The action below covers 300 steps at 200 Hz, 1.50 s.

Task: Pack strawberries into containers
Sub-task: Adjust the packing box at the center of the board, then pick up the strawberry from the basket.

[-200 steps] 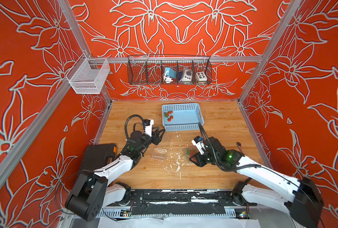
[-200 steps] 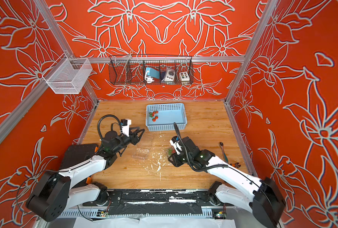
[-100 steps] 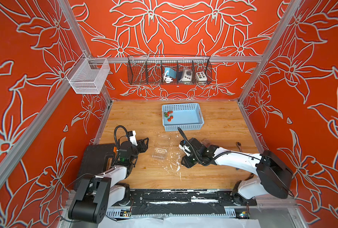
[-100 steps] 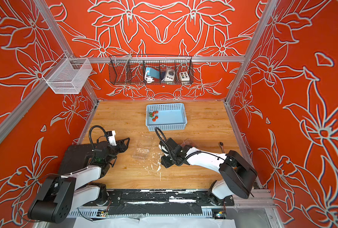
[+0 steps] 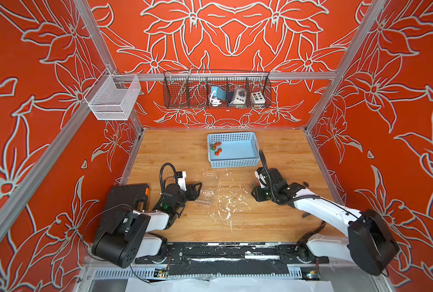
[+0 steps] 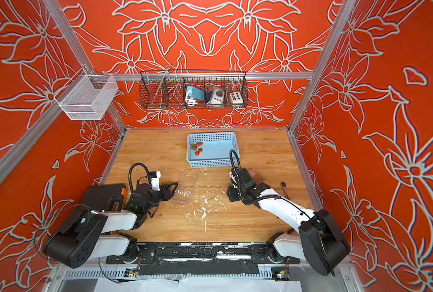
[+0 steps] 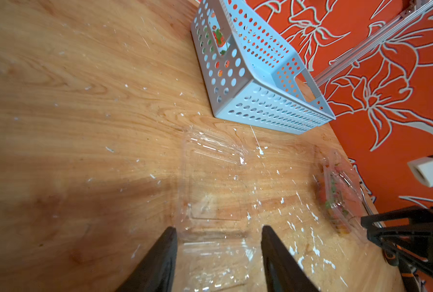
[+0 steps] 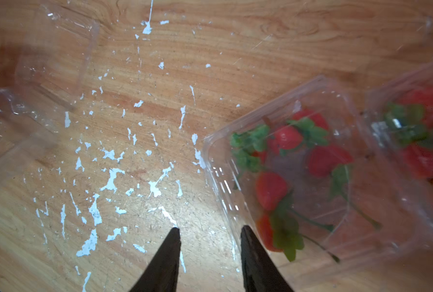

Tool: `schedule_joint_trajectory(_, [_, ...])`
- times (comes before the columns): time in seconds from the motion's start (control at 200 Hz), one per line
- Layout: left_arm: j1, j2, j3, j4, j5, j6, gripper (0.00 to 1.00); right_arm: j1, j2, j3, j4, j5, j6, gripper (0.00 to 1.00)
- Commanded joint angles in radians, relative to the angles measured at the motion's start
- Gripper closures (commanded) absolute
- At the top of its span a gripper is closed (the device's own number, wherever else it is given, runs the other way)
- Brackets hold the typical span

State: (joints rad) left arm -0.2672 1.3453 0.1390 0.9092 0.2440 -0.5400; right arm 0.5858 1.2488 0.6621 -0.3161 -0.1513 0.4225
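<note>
I've swung the left gripper (image 7: pixel 219 228) back: it straddles the empty box (image 7: pixel 210 197), can't tell if squeezing. Right gripper (image 8: pixel 210 228) is loose and empty beside the filled box (image 8: pixel 298 187). Remaining strawberries (image 5: pixel 216 148) sit in the blue basket (image 5: pixel 235 164), so that's next.

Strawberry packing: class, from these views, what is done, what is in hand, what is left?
Done: two containers beside the right gripper hold strawberries. In hand: the left gripper straddles an empty open container; the right's jaws stand open, empty. Left: a few berries lie in the blue basket.
</note>
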Motion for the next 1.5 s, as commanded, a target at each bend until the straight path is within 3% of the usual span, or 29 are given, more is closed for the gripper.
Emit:
schedule_joint_trajectory(0.0, [-0.033, 0.038, 0.012, 0.101, -0.011, -0.021, 0.47, -0.004, -0.02, 0.052, -0.035, 0.021, -0.04, 0.58])
schedule_joint_trajectory(0.22, [-0.132, 0.136, 0.056, 0.164, -0.029, -0.029, 0.47, -0.006, -0.007, 0.147, -0.055, 0.017, -0.075, 0.58])
schedule_joint_trajectory(0.415, [-0.193, 0.208, 0.085, 0.217, -0.035, -0.037, 0.47, -0.006, 0.105, 0.301, -0.085, -0.001, -0.14, 0.58])
schedule_joint_trajectory(0.556, [-0.201, 0.193, 0.092, 0.212, -0.045, -0.027, 0.47, -0.006, 0.232, 0.457, -0.108, -0.03, -0.172, 0.57])
schedule_joint_trajectory(0.731, [-0.199, 0.076, 0.117, 0.085, -0.097, 0.028, 0.47, -0.006, 0.463, 0.705, -0.15, -0.03, -0.235, 0.56])
schedule_joint_trajectory(1.021, [-0.096, -0.103, 0.161, -0.102, -0.218, 0.112, 0.47, -0.005, 0.818, 1.03, -0.074, -0.02, -0.241, 0.54])
schedule_joint_trajectory(1.251, [-0.044, -0.08, 0.195, -0.078, -0.269, 0.25, 0.45, -0.011, 1.06, 1.279, -0.009, -0.003, -0.196, 0.53])
schedule_joint_trajectory(1.496, [0.0, 0.03, 0.216, 0.032, -0.158, 0.369, 0.43, -0.035, 1.222, 1.484, 0.025, 0.041, -0.131, 0.53])
